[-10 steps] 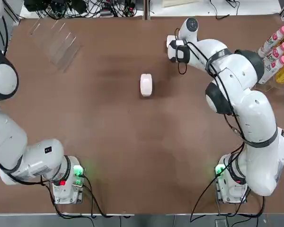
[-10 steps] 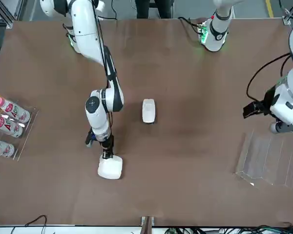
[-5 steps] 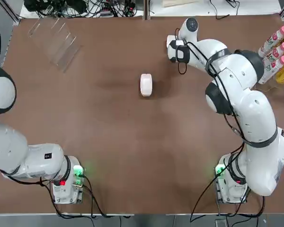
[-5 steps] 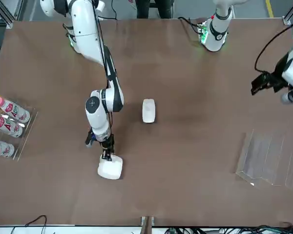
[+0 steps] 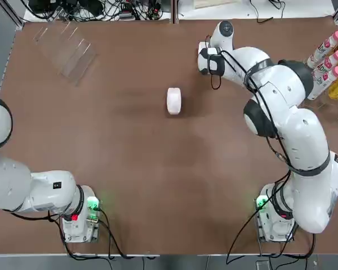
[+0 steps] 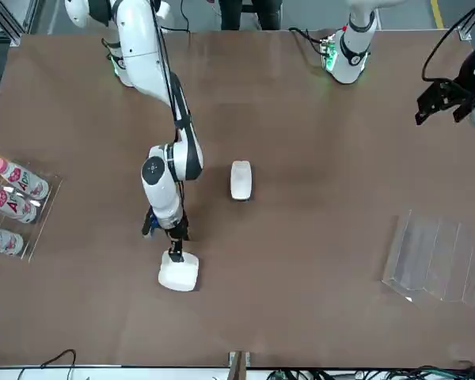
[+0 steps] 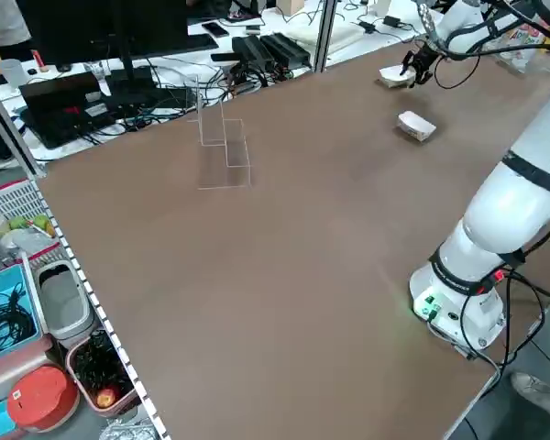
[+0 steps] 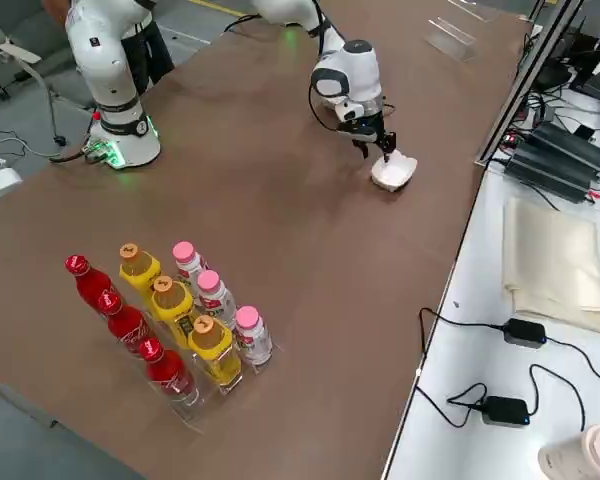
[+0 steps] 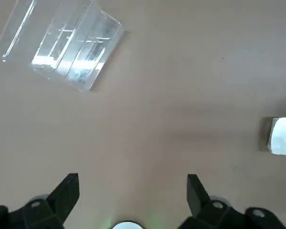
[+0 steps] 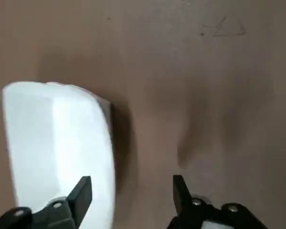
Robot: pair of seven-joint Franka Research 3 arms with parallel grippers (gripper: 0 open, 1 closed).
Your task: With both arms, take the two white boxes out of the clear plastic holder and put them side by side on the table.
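The brown table (image 5: 129, 169) carries the clear plastic holder (image 5: 65, 50), empty, at its far left corner. One white box (image 5: 174, 100) lies near the table's centre; the second white box (image 6: 179, 271) lies near the far edge. The right arm reaches far forward, wrist bent down, right gripper (image 6: 175, 252) spread just above that second box, gripping nothing. The left gripper (image 6: 445, 101) hangs raised at the left edge, fingers spread wide.
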